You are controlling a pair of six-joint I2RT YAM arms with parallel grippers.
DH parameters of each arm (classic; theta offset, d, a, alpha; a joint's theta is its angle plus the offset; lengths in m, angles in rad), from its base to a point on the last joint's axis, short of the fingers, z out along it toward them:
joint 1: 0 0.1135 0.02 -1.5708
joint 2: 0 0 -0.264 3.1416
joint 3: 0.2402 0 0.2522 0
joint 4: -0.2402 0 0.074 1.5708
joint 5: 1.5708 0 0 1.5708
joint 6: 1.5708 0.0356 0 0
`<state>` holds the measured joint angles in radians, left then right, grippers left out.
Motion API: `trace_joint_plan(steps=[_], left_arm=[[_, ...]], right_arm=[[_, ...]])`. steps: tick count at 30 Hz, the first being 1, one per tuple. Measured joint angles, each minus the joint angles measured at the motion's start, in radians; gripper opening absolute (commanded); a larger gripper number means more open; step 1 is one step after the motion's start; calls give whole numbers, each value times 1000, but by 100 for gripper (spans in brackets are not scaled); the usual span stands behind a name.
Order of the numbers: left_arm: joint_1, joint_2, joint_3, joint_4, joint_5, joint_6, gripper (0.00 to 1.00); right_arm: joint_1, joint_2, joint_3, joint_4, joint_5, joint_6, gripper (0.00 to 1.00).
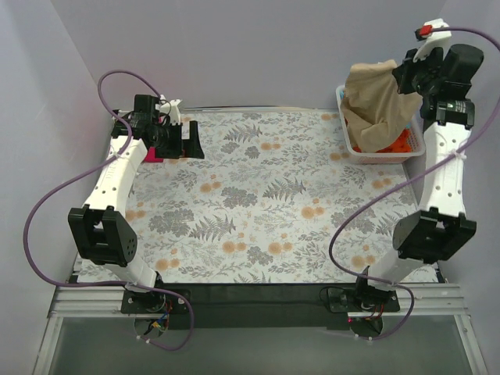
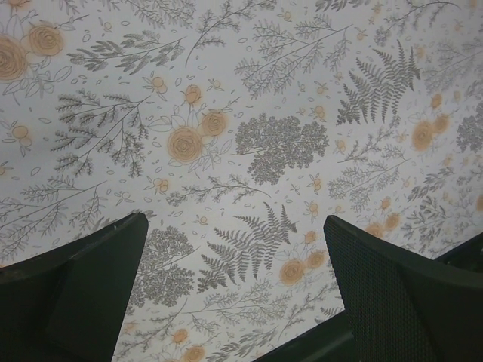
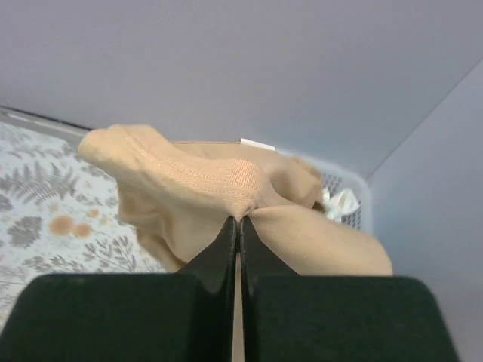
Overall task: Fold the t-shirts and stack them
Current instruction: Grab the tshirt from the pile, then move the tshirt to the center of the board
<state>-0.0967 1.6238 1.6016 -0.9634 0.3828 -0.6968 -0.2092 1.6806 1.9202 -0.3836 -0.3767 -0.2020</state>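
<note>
Tan cotton is the item in hand. Top view: a tan short-sleeved cotton t-shirt point(image 1: 379, 105) is held bunched above the white plastic lattice basket point(image 1: 344, 133) by the right gripper point(image 1: 406, 78). Orange fabric point(image 1: 394, 143) is seen inside the basket. A magenta patch point(image 1: 152, 154) is partly hidden by the left gripper point(image 1: 183, 141).

Left wrist view: the jaws are spread wide over the floral-printed surface point(image 2: 279, 143), with nothing held.

Right wrist view: the jaws are pinched shut on the tan fabric.

The magenta patch looks like a folded shirt, so the task is judged under way.
</note>
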Motion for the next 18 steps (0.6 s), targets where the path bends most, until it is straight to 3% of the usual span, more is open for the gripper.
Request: trace_joint_plan(steps=[7,18], left_arm=[[48,3,37,10,101,-22,98],[164,5,64,49,218,-60,98]], right_arm=[[1,-232,29,34,-114,60,1],[37,-314,31,177,-298,306,1]])
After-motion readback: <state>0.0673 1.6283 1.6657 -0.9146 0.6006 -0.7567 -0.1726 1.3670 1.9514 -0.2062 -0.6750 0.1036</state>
